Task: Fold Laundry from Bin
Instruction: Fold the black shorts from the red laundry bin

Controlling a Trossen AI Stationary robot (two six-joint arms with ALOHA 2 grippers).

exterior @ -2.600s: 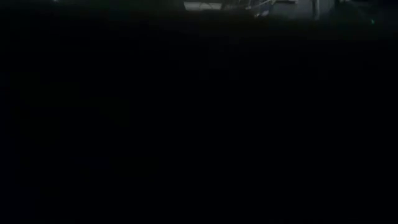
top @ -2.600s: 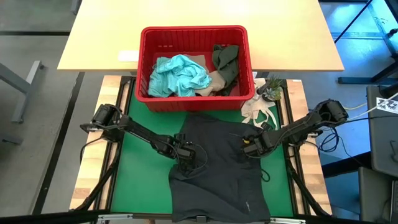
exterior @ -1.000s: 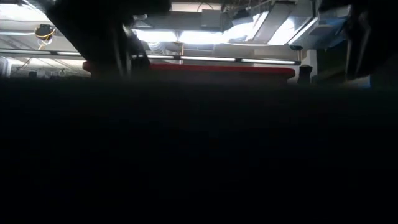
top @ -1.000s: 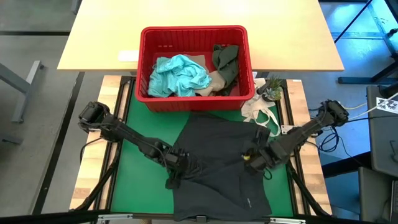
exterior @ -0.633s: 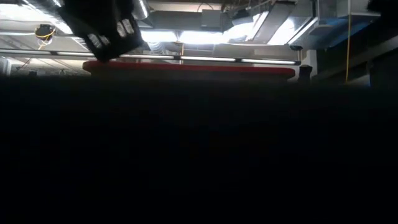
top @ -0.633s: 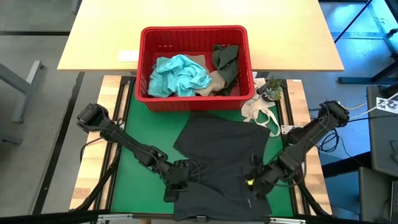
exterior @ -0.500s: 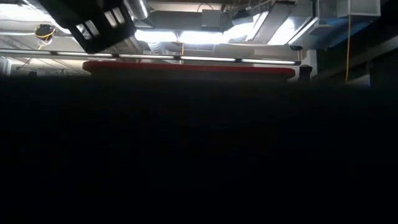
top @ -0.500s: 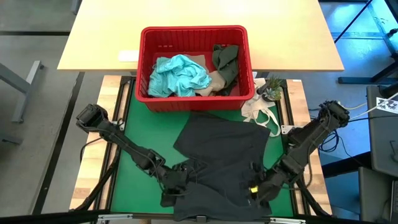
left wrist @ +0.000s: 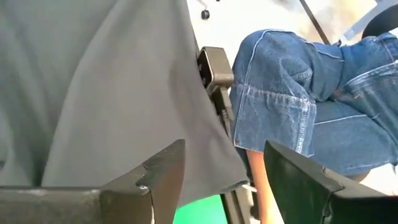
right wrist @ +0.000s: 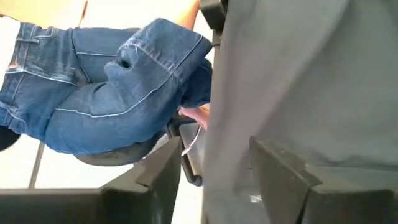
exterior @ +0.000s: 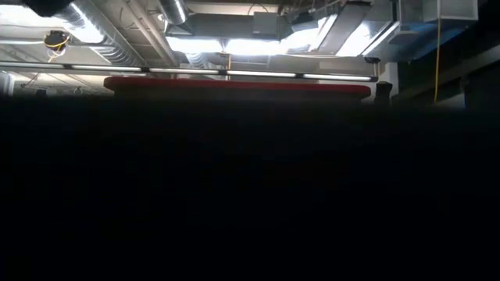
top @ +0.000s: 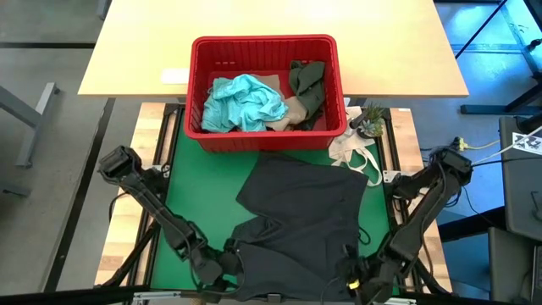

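1. Both arms have swung back to about 6 o'clock on the mat since a second ago, while the near hem of the dark grey garment (top: 301, 216) still lies at the front edge.
2. Left gripper (top: 222, 264) sits at roughly 7 o'clock at the table's front edge. Wrist view shows its fingers (left wrist: 163, 169) spread apart with nothing between them, cloth just beside one finger. Looks like it let go on purpose, leaving the hem where it was.
3. Right gripper (top: 360, 275) is at about 5 o'clock. Its jaws stand apart too, and the grey fabric runs past them, but I honestly can't tell if it's pinching any.
4. Red bin (top: 264, 140) is at 12 o'clock, holding the teal piece (top: 244, 102), the olive one (top: 306, 80) and a tan one (top: 292, 110).
5. White bag (top: 354, 152) lies at 2 o'clock, just beside the garment.
6. Someone in jeans (left wrist: 298, 106) sits just past the front edge.
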